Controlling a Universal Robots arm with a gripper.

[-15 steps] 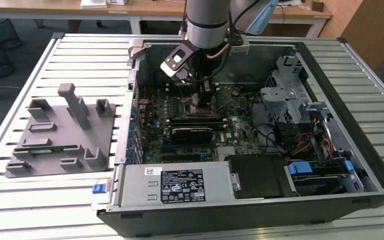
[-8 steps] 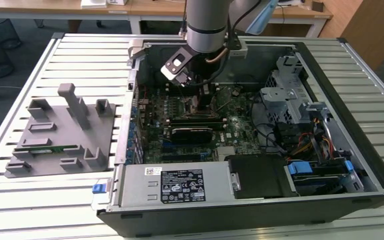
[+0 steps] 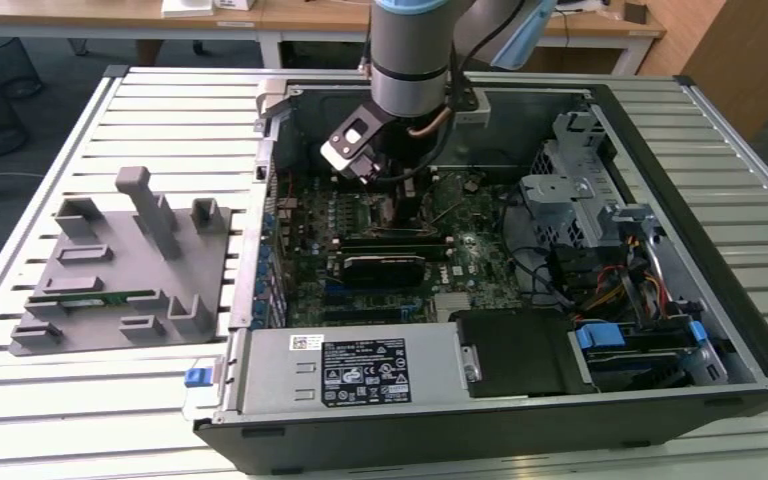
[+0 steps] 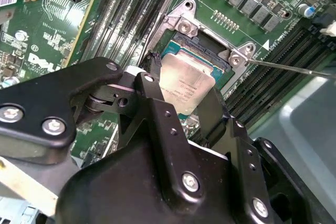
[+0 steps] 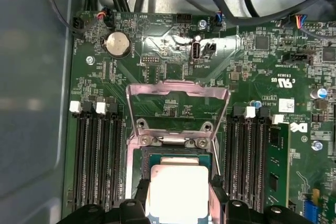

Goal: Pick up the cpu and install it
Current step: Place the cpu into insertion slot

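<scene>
The cpu (image 4: 186, 83) (image 5: 177, 188), a flat square chip with a shiny silver top, sits between the black fingers (image 4: 151, 85) of my gripper (image 4: 184, 92) (image 5: 178, 196), which is shut on it. It hangs just over the open socket (image 4: 211, 52) on the green motherboard (image 5: 157, 66), roughly lined up with it. I cannot tell whether it touches the socket. The socket's metal load plate (image 5: 177, 103) stands raised and its thin lever (image 4: 294, 68) sticks out sideways. In the exterior view the arm (image 3: 411, 60) reaches down into the open computer case (image 3: 491, 300).
Memory slots (image 5: 97, 166) (image 5: 247, 161) flank the socket closely. The case holds a power supply (image 3: 344, 370), a drive cage (image 3: 584, 200) and cable bundles (image 3: 611, 280). On the exterior view's left, a grey fixture tray (image 3: 117, 270) carries a green memory stick (image 3: 91, 298).
</scene>
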